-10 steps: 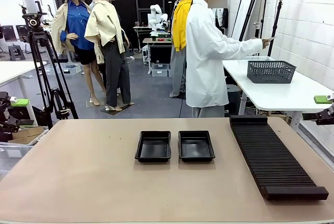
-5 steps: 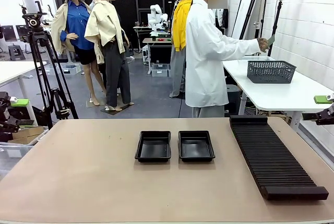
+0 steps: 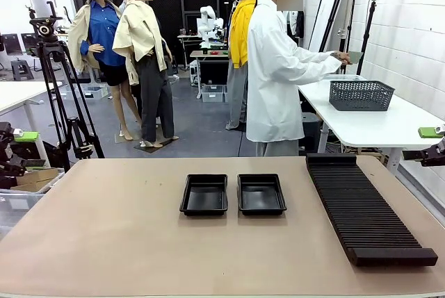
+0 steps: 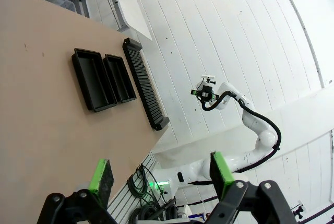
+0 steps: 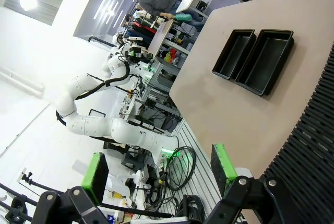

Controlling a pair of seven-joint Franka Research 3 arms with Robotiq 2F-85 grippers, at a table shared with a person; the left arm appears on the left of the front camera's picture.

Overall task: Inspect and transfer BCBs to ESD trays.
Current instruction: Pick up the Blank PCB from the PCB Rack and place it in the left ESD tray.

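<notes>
The tan table carries a long black rack, which lies nearest the right gripper, whose jaws stand wide and empty. Two ESD trays sit side by side between it and the left gripper, well apart from both. The left gripper's jaws are also spread wide and hold nothing.

A robotics lab: camera tripod, white work table

Two shallow black rectangular trays with flared rims lie flat side by side, just apart, at the middle of the table: left tray and right tray, both empty, long sides running near to far.
</notes>
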